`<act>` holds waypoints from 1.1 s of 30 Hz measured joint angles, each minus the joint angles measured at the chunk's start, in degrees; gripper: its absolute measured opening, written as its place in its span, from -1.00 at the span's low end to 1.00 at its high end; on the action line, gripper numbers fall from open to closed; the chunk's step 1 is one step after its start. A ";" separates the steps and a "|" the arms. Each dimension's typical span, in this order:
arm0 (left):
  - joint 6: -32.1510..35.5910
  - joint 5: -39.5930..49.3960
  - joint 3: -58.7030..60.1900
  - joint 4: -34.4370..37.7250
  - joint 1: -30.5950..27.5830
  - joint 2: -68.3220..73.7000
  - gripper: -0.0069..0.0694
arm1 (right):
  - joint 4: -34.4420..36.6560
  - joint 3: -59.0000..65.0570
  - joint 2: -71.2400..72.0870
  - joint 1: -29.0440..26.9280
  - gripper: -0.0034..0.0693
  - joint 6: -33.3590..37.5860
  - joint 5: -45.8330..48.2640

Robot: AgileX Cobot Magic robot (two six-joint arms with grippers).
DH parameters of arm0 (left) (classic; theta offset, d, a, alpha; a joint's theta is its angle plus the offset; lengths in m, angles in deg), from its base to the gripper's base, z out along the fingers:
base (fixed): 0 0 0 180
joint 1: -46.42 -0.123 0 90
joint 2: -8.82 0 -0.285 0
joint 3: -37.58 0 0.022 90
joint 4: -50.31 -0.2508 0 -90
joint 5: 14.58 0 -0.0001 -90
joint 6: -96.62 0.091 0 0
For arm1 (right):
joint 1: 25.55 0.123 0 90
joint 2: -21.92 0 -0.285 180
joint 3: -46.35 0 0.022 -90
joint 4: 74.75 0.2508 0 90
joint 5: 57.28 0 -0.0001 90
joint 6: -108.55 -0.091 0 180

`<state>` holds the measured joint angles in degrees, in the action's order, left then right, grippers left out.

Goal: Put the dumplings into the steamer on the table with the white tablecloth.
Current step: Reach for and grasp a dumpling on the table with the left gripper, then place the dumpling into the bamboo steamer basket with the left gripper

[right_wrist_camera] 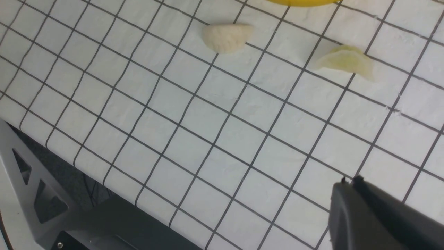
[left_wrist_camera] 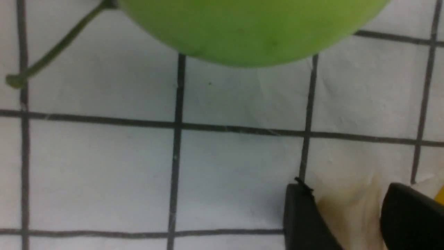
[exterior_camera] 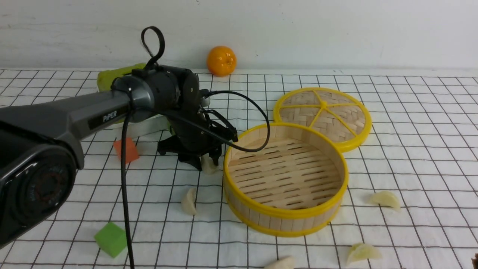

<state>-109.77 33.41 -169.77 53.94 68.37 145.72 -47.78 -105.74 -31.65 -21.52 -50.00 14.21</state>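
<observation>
Table (exterior_camera: 410, 157) under a white tablecloth (right_wrist_camera: 222, 139) with a thin black grid, strewn with toy food and blocks.
The steamer (exterior_camera: 285, 216) stands about mid-table, with a flat woven lid (exterior_camera: 323, 114) just behind it toward the far edge. An orange (exterior_camera: 221, 60) sits at the far edge and a green box (exterior_camera: 112, 76) near the far left corner. An orange cube (exterior_camera: 126, 149) and a green cube (exterior_camera: 111, 239) lie on the left side. Of the dumplings, one dumpling (exterior_camera: 208, 164) is just beside the steamer's left wall, a second dumpling (exterior_camera: 189, 201) lies nearer the near edge, a third dumpling (exterior_camera: 385, 198) lies right of the steamer, and a fourth dumpling (exterior_camera: 363, 252) and a fifth dumpling (exterior_camera: 280, 263) lie by the near edge.
</observation>
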 joint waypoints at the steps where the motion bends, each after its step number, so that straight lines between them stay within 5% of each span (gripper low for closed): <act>1: 0.36 0.26 -0.05 -0.22 0.00 0.00 -0.20 | 0.00 0.00 0.00 0.00 -0.89 0.00 0.00; 11: 7.58 9.62 -4.76 -2.47 0.76 -4.24 -0.20 | 0.05 0.00 0.00 0.00 -0.89 0.00 0.00; 18: 12.87 15.25 -15.08 -2.85 9.06 -10.44 -0.20 | 0.27 0.00 0.00 0.00 -0.89 0.00 -0.11; 25: 11.98 11.25 -16.85 -2.42 17.56 -4.78 -0.20 | 0.27 0.00 0.05 0.00 -0.89 0.00 -0.07; 33: 5.17 1.90 -16.85 -3.20 18.10 3.50 -0.20 | 0.27 0.00 0.05 0.20 -0.89 0.00 -0.07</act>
<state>-104.60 35.31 -186.62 50.73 86.48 149.22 -47.51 -105.74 -31.61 -21.32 -50.00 14.14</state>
